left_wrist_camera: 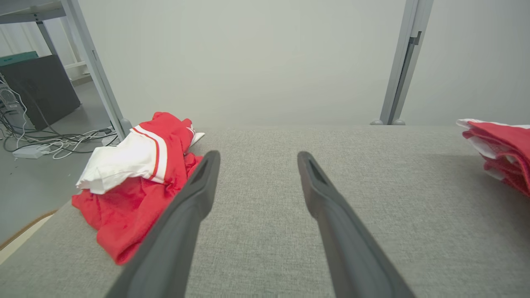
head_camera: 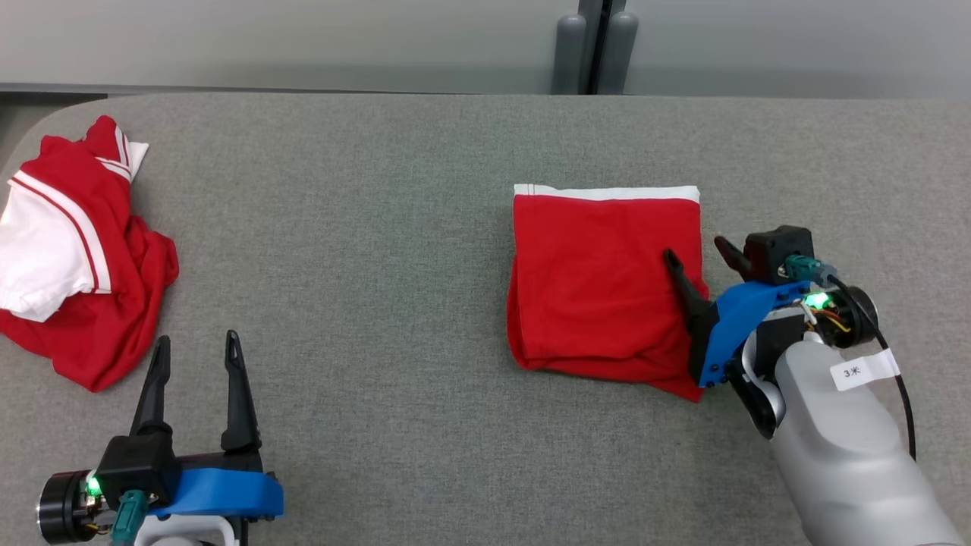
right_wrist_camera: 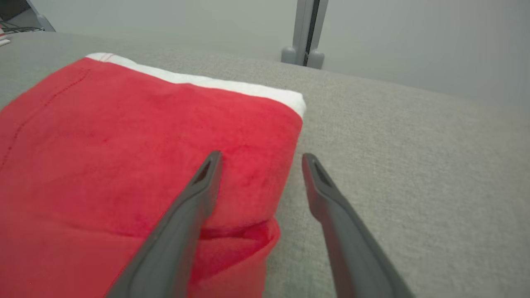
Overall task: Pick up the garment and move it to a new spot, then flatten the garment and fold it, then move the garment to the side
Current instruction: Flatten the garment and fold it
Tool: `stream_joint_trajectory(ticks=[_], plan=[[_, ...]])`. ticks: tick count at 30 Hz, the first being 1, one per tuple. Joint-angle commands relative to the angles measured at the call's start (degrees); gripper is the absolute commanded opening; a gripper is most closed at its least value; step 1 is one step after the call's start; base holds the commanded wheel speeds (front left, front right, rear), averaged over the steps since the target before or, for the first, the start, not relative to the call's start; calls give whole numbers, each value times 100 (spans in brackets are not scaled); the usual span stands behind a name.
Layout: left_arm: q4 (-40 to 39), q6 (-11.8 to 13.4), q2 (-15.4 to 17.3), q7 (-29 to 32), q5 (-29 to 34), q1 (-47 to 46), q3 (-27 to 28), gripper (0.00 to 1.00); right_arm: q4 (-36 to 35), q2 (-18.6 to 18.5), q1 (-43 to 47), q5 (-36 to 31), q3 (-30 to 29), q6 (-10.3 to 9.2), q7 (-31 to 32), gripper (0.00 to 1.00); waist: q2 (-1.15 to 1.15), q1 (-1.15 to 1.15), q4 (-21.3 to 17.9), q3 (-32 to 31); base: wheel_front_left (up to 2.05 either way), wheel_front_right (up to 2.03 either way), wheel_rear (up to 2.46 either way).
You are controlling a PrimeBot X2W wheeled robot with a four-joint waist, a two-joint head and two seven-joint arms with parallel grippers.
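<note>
The folded red garment point(head_camera: 603, 280) lay flat on the grey table point(head_camera: 379, 227), right of centre. The right gripper point(head_camera: 696, 252) straddled its right edge, 2 fingers apart, gripping nothing. The left gripper point(head_camera: 196, 341) hovered, fingers spread, near a crumpled red-and-white garment point(head_camera: 76, 250).
</note>
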Motion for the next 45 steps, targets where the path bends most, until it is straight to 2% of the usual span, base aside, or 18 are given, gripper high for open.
stream_joint_trajectory(ticks=[1, 8, 13, 14, 15, 16, 23, 31, 37, 45], plan=[[-8, -9, -5, -13, -6, -146, -28, 100, 263, 23, -58, 98, -28, 2, -26, 100, -1, -1, 62, 104, 0, 0, 0], [11, -37, -18, -13, -40, -278, -25, 100, 917, 137, -67, 326, -42, 2, -113, 100, -1, -1, 112, 295, 0, 0, 0], [36, -50, -31, -13, -51, -349, -21, 100, 1322, 275, -37, 521, 237, 9, -106, 100, -1, -1, 138, 320, 0, 0, 0], [37, -51, -35, -13, -48, -341, -19, 100, 1343, 296, -47, 557, 327, 10, -149, 52, -1, -1, 141, 309, 0, 0, 0], [31, -50, -36, -13, -51, -325, -17, 100, 1337, 308, -74, 608, 401, 10, -218, 29, -1, -1, 139, 290, 0, 0, 0], [28, -50, -40, -13, -54, -314, -16, 100, 1341, 302, -117, 645, 466, 10, -276, 0, -1, -1, 135, 273, 0, 0, 0], [-82, -97, -52, -13, -22, -326, -82, 100, 1327, -140, -672, 529, 995, 1, -578, 0, -1, -1, 122, 158, 0, 0, 0], [-492, -180, -32, -13, 52, -554, -161, 100, 1293, -808, -1475, 618, 1743, 1, -272, 0, -1, -1, -42, 543, 0, 0, 0], [-950, -230, 119, -13, 113, -738, -129, 100, 1115, -1439, -2120, 940, 2092, 1, -84, 0, -1, -1, -395, 1104, 0, 0, 0], [-1565, -293, 441, -14, 219, -976, -134, 100, 956, -2219, -2841, 1386, 2122, 1, 52, 0, -1, -1, -1001, 1877, 0, 0, 0]])
